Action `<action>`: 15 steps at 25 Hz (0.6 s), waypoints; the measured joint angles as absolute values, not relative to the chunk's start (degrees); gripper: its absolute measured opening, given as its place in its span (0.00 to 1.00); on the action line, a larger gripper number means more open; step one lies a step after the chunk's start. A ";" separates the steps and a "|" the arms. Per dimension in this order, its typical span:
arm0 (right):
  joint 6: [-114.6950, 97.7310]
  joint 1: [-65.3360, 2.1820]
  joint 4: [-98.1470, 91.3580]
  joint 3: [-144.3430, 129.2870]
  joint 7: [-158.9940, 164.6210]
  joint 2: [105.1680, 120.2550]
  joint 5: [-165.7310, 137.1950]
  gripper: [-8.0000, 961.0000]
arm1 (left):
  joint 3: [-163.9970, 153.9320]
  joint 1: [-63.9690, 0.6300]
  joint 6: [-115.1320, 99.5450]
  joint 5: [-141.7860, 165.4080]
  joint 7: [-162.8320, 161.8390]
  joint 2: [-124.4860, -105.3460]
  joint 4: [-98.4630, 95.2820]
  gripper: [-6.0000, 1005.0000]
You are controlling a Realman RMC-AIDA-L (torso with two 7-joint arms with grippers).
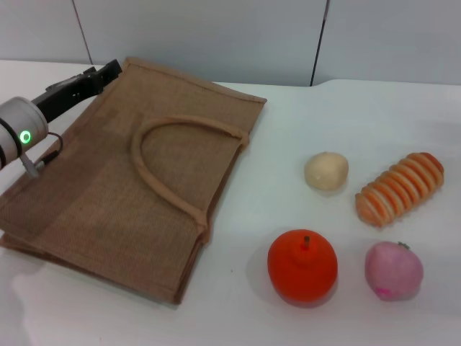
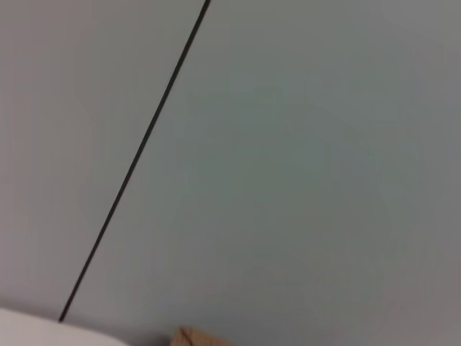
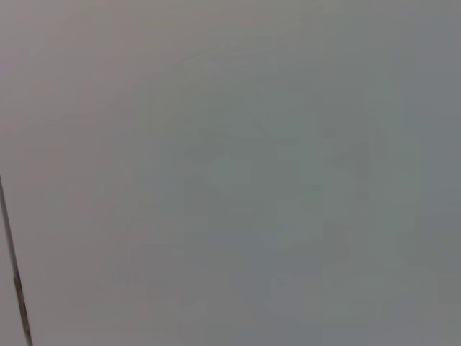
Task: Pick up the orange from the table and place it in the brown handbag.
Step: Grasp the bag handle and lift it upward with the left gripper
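Note:
The orange [image 1: 302, 265], round and red-orange with a short dark stem, sits on the white table [image 1: 346, 122] near the front, right of the bag. The brown handbag [image 1: 108, 180] lies flat on the left, its looped handle [image 1: 173, 155] on top; one corner shows in the left wrist view [image 2: 193, 337]. My left gripper [image 1: 101, 73] hovers over the bag's far left corner, well away from the orange. My right gripper is not in view; its wrist view shows only a grey wall.
A cream round item [image 1: 326, 171], a ribbed orange-and-cream bread-like item [image 1: 400, 189] and a pink round fruit [image 1: 393, 270] lie right of the orange. A grey panelled wall [image 1: 216, 36] stands behind the table.

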State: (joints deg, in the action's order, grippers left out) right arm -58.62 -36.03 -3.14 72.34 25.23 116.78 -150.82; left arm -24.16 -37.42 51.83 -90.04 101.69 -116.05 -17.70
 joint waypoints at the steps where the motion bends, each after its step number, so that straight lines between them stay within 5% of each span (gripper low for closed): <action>1: -58.62 -36.03 -3.15 72.34 25.21 116.76 -150.82 0.73 | -24.16 -37.60 51.46 -87.92 99.16 -116.06 -18.80 0.56; 15: -58.52 -36.06 -3.17 72.24 25.13 116.69 -150.82 0.73 | -24.46 -43.29 50.10 -51.00 64.22 -116.20 -30.31 0.56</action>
State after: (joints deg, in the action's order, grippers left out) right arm -58.52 -36.06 -3.17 72.24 25.13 116.69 -150.82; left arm -24.46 -43.29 50.10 -51.00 64.22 -116.20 -30.31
